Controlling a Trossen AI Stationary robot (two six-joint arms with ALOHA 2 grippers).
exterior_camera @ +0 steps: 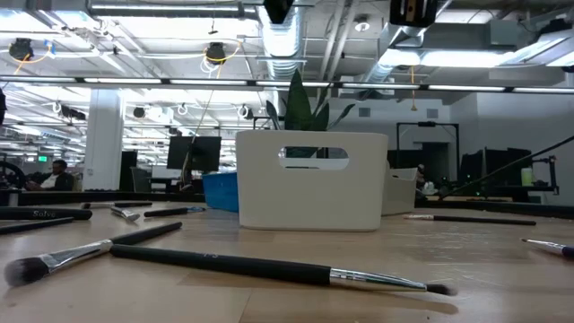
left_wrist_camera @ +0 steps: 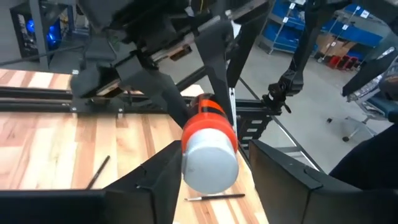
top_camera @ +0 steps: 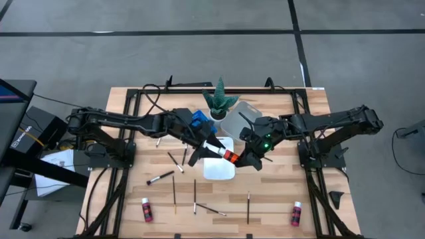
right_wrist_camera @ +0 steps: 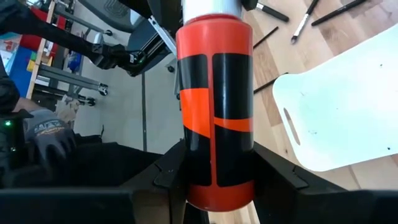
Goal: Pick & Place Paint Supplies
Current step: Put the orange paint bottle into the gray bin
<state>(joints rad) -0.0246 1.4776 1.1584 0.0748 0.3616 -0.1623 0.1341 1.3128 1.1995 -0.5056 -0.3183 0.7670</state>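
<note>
Bottle: a red and black paint bottle (top_camera: 224, 154) with a white cap is held in the air above the white tray (top_camera: 219, 166), in the middle of the table, lying between the two grippers.
Right gripper (right_wrist_camera: 214, 165): clamped on the bottle's body near its base; the right wrist view shows a finger on each side of it.
Left gripper (left_wrist_camera: 208, 168): at the capped end, fingers either side of the white cap; I cannot tell whether they press on it yet.
Step in hand: it looks like a handover from one arm to the other over the tray.
Next move calls for: one firm grip before the other lets go, or the bottle drops.
Left to do: two small red bottles (top_camera: 147, 210) and several paintbrushes (top_camera: 160, 177) lie loose on the table (top_camera: 133, 99).
</note>
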